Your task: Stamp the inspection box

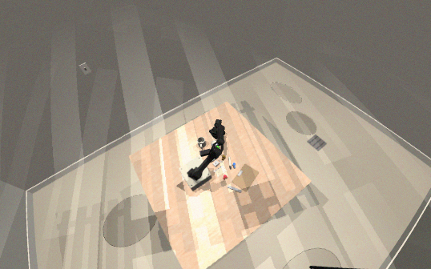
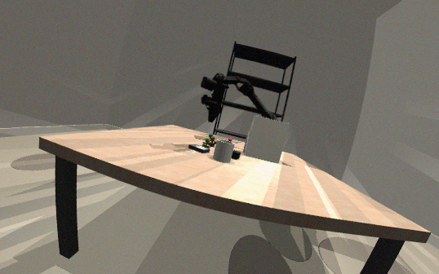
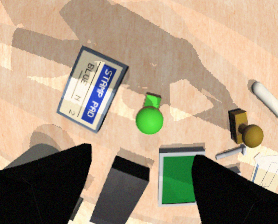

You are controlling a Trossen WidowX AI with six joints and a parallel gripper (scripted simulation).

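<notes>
A green-knobbed stamp [image 3: 149, 120] [image 2: 207, 139] stands on the bench; its lettering cannot be read. My gripper [image 3: 143, 158] [image 2: 210, 121] is open, with nothing between the fingers, and hangs above the bench and the stamp. An uncovered green ink pad [image 3: 177, 181] lies partly behind the right finger in the wrist view. A closed pad marked STAMP PAD BLUE [image 3: 92, 90] lies left of the green stamp. A white card [image 3: 271, 172] with thin lines shows only in part at the wrist view's right edge; whether its box holds a print cannot be told.
A brown-knobbed stamp [image 3: 252, 135] stands on the right, near a white rod [image 3: 271, 102]. A dark block [image 3: 121, 190] lies between the fingers' outlines, below. A grey cup [image 2: 223, 151] [image 1: 201, 142], a red-knobbed item [image 1: 225, 176] and a tan board [image 1: 247, 176] are also on the bench.
</notes>
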